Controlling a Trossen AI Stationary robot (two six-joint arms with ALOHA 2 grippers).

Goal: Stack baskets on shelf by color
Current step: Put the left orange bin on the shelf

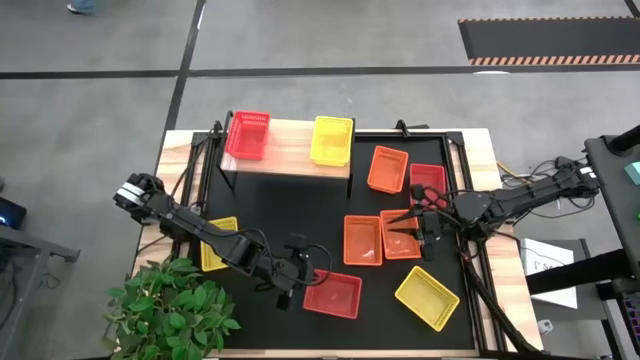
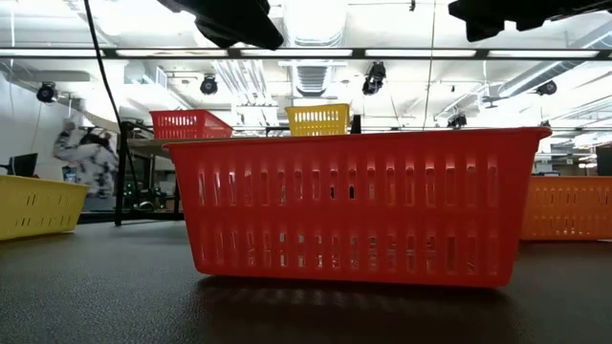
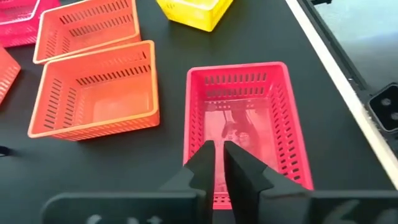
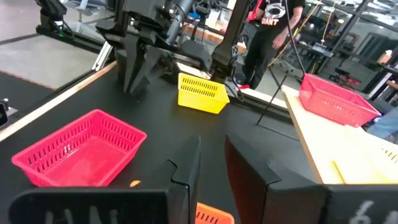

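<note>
The left gripper, fingers nearly closed and empty, hovers at the red perforated plastic basket's end wall. The right gripper, fingers slightly parted and empty, hovers over an orange perforated plastic basket.

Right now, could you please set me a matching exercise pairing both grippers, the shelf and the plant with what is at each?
Things:
1 left gripper
2 right gripper
3 shelf
4 plant

Places:
a over an orange basket
b carries a red basket and a yellow basket
c beside the left yellow basket
d at the front red basket

Pairs: 1-d, 2-a, 3-b, 4-c
</note>
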